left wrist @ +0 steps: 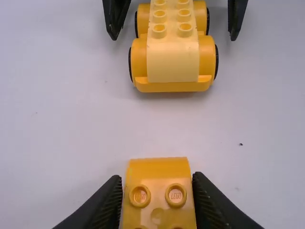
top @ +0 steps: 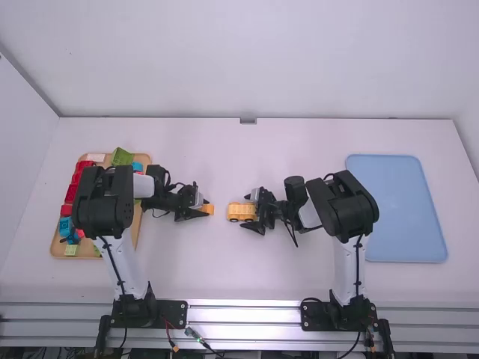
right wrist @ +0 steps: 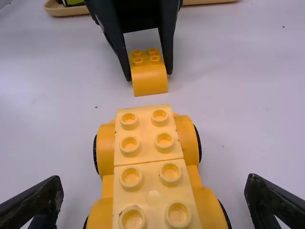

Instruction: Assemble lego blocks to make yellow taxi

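Near the table's middle my left gripper is shut on an orange-yellow curved block. In the left wrist view the gripper pinches the block by its sides, studs up. To its right stands the yellow car, a wheeled base with light yellow studded pieces on top. My right gripper is open around the car's rear part; in the right wrist view the gripper has its fingers apart, with gaps either side of the car. Block and car are apart.
At the left a wooden tray holds red, blue and green blocks, partly under the left arm. A blue tray lies at the right, beside the right arm.
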